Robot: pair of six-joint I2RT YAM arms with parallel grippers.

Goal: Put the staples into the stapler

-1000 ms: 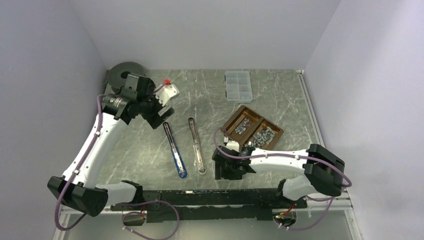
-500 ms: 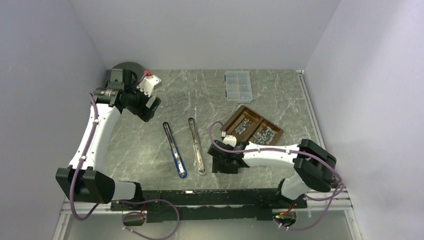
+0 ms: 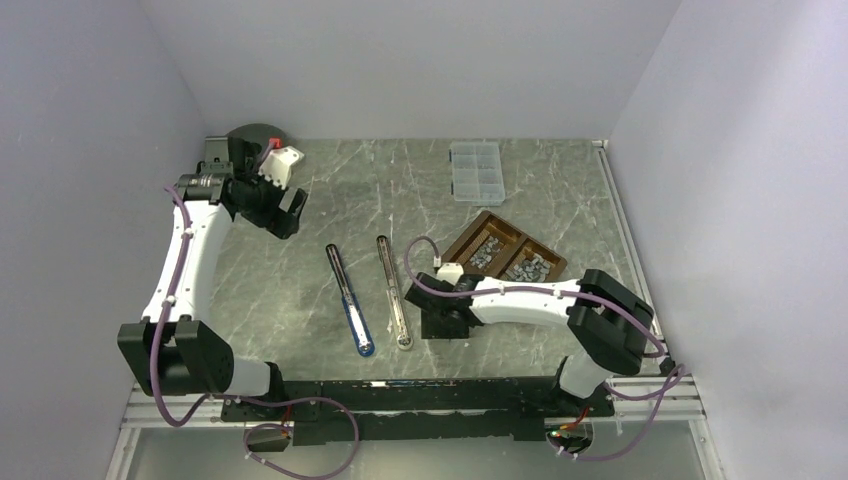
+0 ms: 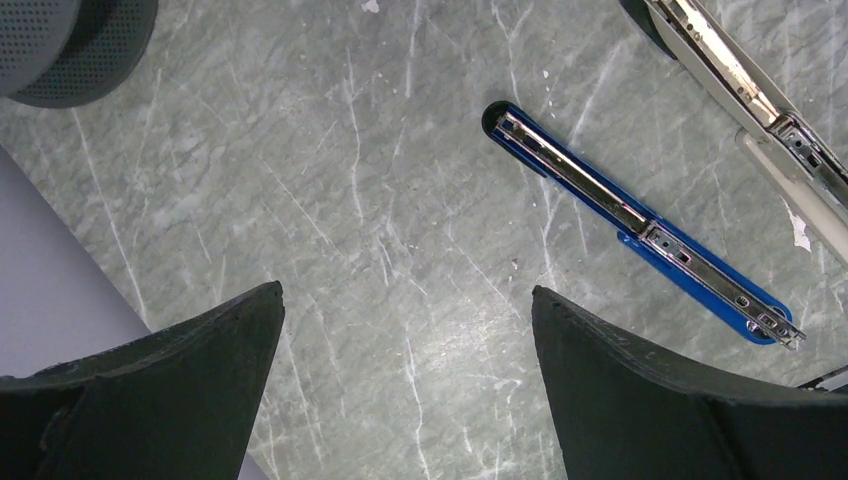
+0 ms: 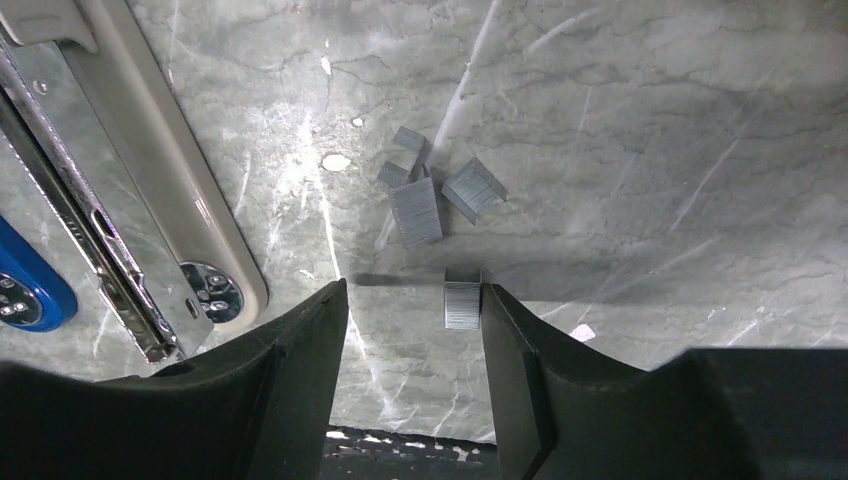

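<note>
Two staplers lie opened flat: a blue stapler and a beige stapler. Several loose staples lie on the marble just right of the beige one. My right gripper hangs low over them, open, its jaws a narrow gap apart. One staple strip stands against the inner face of its right finger, and the left finger is clear of it. More staples fill the brown tray. My left gripper is wide open over bare table at the far left.
A clear compartment box sits at the back, beyond the tray. A black round object stands in the far left corner beside the left arm. The table's near edge shows just below the right fingers.
The left arm has swung back and left toward the far corner, still open. The right gripper has slid slightly toward the back of the table and its jaws have narrowed.
</note>
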